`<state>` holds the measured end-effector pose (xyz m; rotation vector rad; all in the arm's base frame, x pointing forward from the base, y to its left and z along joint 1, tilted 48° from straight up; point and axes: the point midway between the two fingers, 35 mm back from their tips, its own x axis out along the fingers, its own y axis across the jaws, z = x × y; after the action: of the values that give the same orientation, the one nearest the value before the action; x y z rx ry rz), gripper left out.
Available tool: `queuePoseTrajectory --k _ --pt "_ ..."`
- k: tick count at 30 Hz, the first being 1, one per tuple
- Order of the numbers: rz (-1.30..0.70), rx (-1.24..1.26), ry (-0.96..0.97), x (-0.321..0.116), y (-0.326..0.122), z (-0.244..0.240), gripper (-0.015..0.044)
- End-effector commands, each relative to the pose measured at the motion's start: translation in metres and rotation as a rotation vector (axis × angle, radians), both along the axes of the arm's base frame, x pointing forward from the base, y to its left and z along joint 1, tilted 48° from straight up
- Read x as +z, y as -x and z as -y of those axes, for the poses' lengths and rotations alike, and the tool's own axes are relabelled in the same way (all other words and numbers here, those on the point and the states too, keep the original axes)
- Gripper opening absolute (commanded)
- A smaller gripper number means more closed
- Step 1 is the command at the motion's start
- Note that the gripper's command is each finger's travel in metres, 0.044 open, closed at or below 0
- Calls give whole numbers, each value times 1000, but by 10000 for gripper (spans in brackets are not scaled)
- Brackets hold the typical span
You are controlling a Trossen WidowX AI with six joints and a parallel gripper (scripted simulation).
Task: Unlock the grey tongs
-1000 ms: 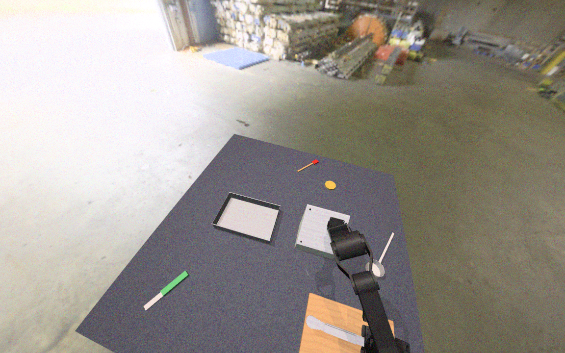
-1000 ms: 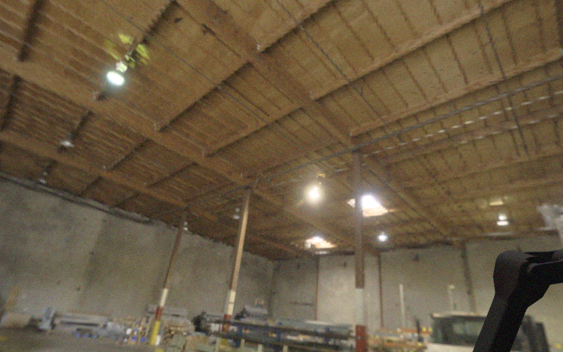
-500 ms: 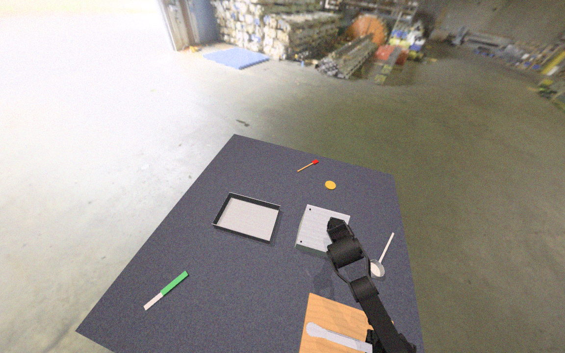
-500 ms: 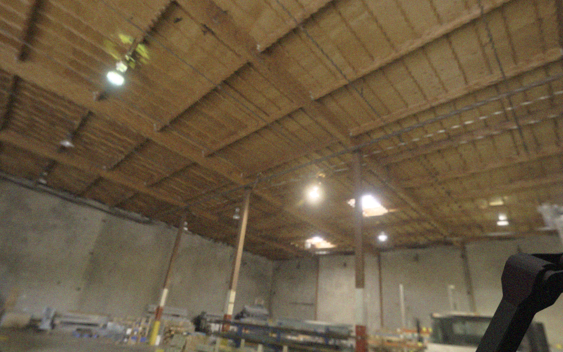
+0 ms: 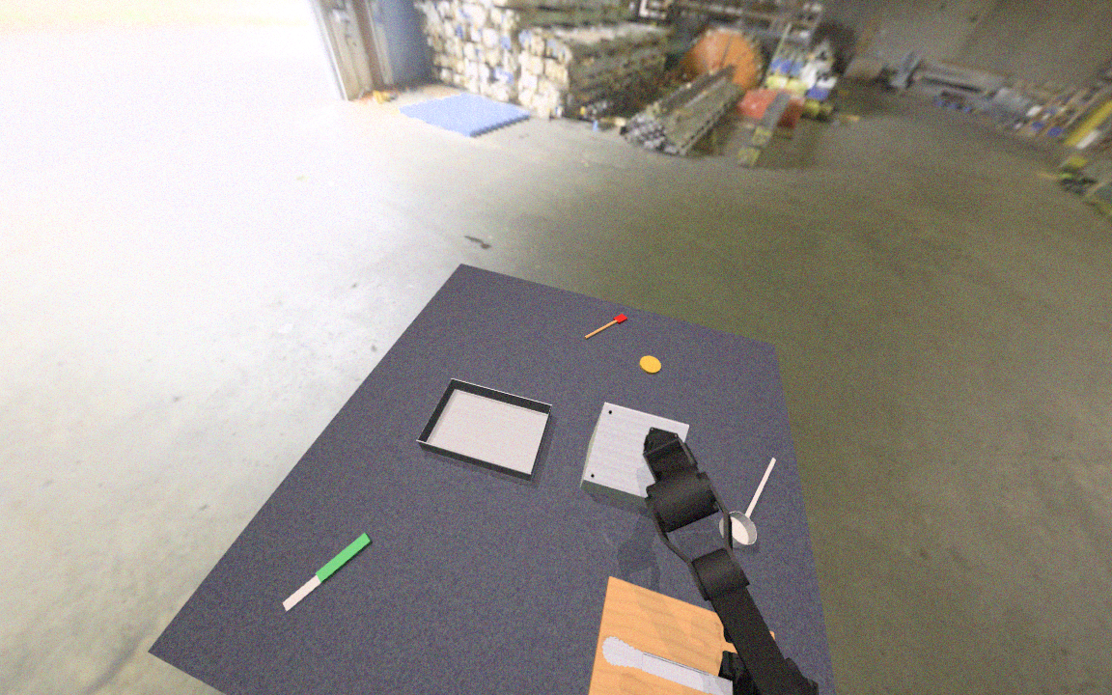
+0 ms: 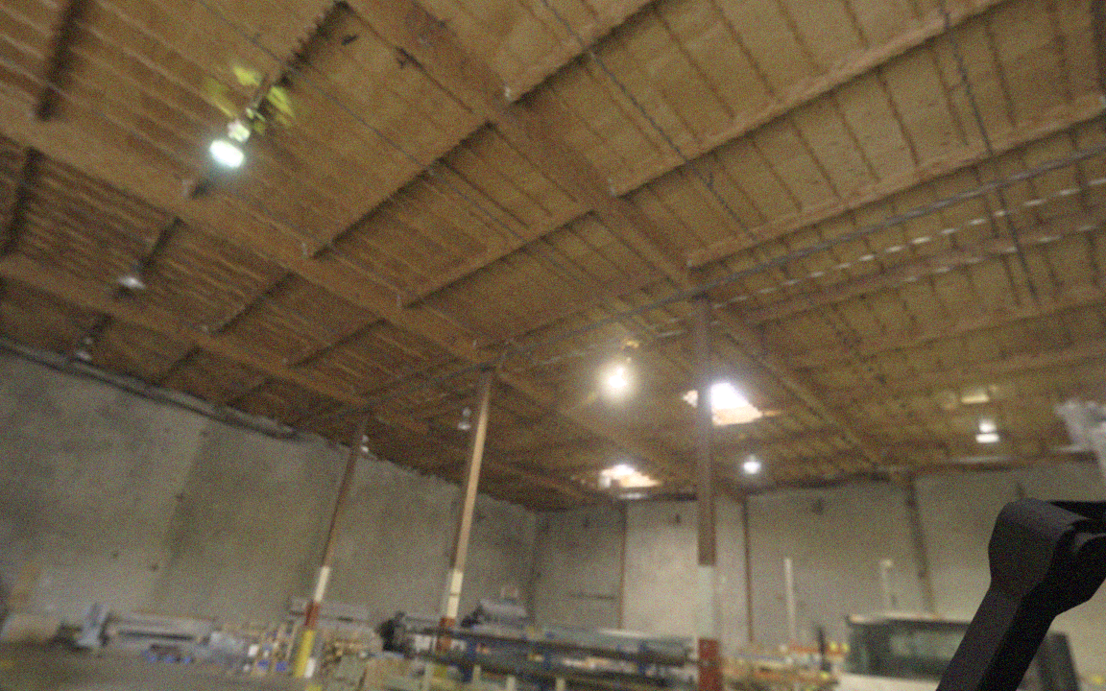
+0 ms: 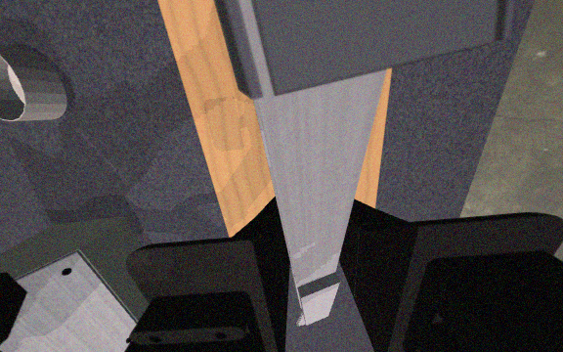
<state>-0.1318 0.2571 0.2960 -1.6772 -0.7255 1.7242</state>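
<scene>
Gripper [image 5: 729, 670] [image 7: 303, 193]: pinching the grey tongs [image 5: 663, 668] [image 7: 316, 171]; top view cuts it off at six o'clock
Tongs: over the wooden board [image 5: 654, 604] [image 7: 213, 112]; far end hidden at twelve in wrist view; lock unreadable
Arm [image 5: 685, 501] [image 6: 1021, 592]: screens part of the board
Cup [image 5: 739, 529] [image 7: 47, 98]: twelve o'clock from gripper
Roasting tin [image 5: 499, 398]: beyond, eleven o'clock

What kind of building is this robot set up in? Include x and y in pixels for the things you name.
Probably a warehouse or a large workshop: the exterior view shows a high wooden ceiling [image 6: 540, 172] with hanging lamps and tall posts [image 6: 704, 446], and the top view shows big stacks of material [image 5: 542, 69] on a wide bare concrete floor [image 5: 888, 388].
</scene>
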Motion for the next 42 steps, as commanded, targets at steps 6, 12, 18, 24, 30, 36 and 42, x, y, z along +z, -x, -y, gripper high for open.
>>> queuePoseTrajectory --k 6,12,18,24,30,36,42 --pt "1 3 3 -10 2 -11 -150" --pt "1 3 3 -16 3 -19 -150" --pt "1 2 3 -22 4 -26 -150" --pt "1 2 3 -28 4 -34 -150" --pt "1 2 2 -35 4 -41 -150" --pt "2 3 1 -41 4 -49 -150" --pt "2 3 0 -48 3 -56 -150"
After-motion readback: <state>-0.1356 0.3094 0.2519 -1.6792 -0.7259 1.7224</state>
